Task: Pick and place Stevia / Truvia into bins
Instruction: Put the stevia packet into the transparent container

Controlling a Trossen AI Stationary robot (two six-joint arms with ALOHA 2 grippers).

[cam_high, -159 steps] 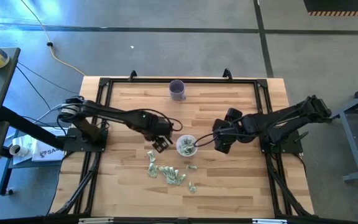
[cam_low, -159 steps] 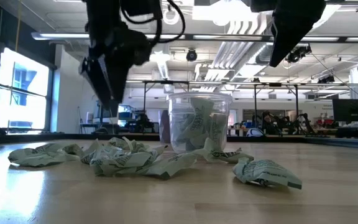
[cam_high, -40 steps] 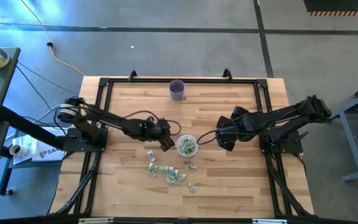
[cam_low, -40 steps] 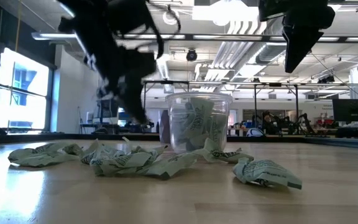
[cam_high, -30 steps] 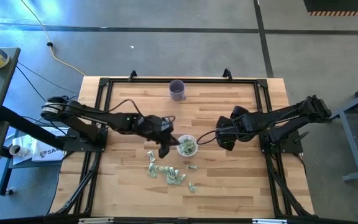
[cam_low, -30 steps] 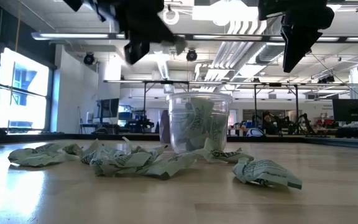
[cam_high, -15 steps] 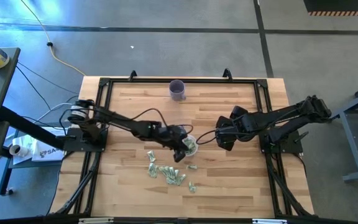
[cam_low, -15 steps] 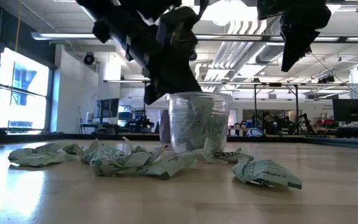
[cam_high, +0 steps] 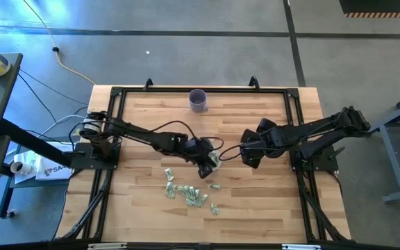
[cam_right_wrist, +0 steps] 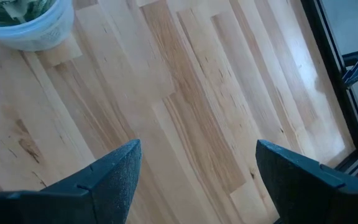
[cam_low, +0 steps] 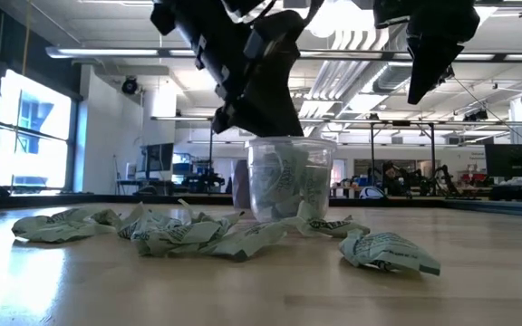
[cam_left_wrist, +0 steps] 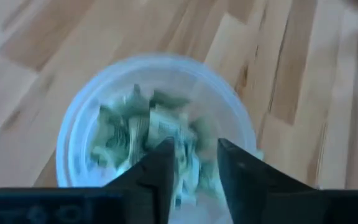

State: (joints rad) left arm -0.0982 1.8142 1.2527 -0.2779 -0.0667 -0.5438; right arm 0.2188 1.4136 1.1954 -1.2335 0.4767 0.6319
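Note:
The clear cup [cam_low: 288, 181] stands mid-table, packed with pale green and white sachets [cam_left_wrist: 129, 124]. My left gripper [cam_high: 205, 165] hangs over its mouth, fingers [cam_left_wrist: 160, 165] at rim height in the low view [cam_low: 265, 122], narrowly apart with nothing between them. More crumpled sachets [cam_high: 186, 193] lie loose on the wood near the cup [cam_low: 188, 231]. My right gripper [cam_high: 250, 157] hovers wide open to the cup's right [cam_right_wrist: 197, 174], touching nothing. My left gripper holds nothing between its two fingers, coming from above and slanting down into the cup's mouth.
An opaque purple cup [cam_high: 198, 101] stands near the far edge. A black frame [cam_high: 117, 94] borders the wooden table [cam_high: 269, 201]. One loose sachet [cam_low: 388, 252] lies right of the pile. Bare wood stretches under the right gripper [cam_right_wrist: 185, 81].
My left gripper swung right from the cup's left to over the clear cup, ending at about the same height. The loose pile and the cup have stayed put. The right arm kept still.

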